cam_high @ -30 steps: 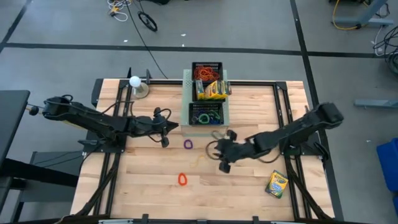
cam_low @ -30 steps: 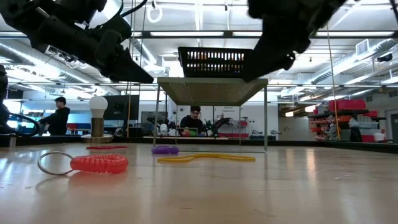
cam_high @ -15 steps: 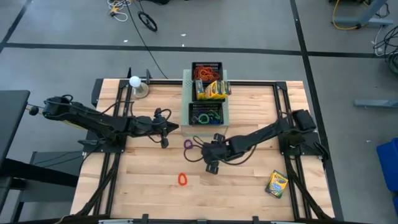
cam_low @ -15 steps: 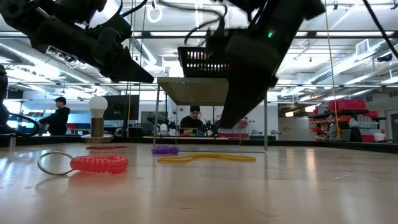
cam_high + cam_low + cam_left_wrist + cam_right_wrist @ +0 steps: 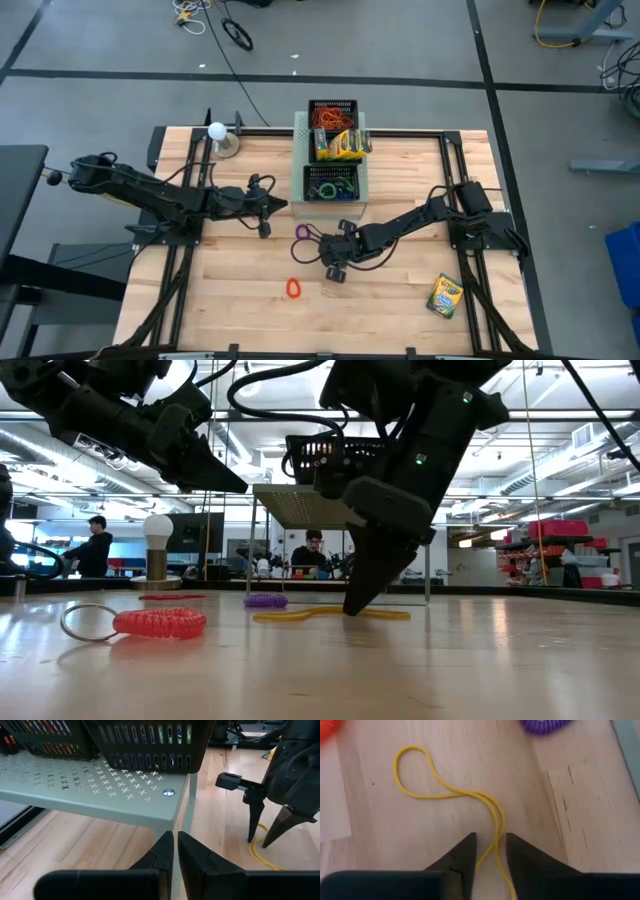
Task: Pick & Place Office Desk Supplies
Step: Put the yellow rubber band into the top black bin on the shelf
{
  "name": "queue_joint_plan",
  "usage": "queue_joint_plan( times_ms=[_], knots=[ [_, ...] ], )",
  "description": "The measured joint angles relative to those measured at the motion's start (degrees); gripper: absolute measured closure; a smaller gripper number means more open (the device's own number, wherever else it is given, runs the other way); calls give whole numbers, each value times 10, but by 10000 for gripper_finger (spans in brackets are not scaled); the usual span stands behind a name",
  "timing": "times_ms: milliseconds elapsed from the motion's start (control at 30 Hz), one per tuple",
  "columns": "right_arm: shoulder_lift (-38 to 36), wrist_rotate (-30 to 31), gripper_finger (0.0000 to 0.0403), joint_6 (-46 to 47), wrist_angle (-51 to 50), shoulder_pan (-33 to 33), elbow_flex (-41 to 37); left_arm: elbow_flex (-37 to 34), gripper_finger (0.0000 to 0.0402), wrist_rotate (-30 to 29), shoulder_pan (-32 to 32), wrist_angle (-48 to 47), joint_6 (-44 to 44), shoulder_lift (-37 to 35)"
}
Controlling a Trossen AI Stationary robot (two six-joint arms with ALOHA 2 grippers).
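My right gripper point(image 5: 328, 260) point(image 5: 355, 605) points down at the table's middle, open. Its two fingertips stand on either side of a thin yellow rubber-band loop point(image 5: 496, 822) point(image 5: 300, 616) that lies flat on the wood. I see no touch between fingers and band. A purple coil point(image 5: 302, 231) and a red coil with a ring point(image 5: 293, 288) lie on the table nearby. My left gripper point(image 5: 283, 205) point(image 5: 175, 842) hovers shut beside the left near corner of the pale-green box point(image 5: 364, 185). A crayon box point(image 5: 445, 295) lies near the table's right near corner.
The pale-green perforated box carries black mesh trays point(image 5: 331, 182) with bands and crayon boxes point(image 5: 345, 143), just beyond both grippers. A white ball on a stand point(image 5: 217, 130) sits at the far left. Bare wood stretches along the near side.
My right gripper has travelled toward the table's left and come down from well above the table, until its fingertips stand at the yellow band. The band and coils have stayed where they were.
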Motion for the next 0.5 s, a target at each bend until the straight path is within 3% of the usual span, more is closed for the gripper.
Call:
queue_joint_plan(
  times_ms=[200,500],
  knots=[
    [-4,4,388,-2,8,0,-2,0,367,0,0,0,0,0],
    [-88,-7,399,-49,-2,9,-3,0,367,0,0,-1,3,0]
  ],
)
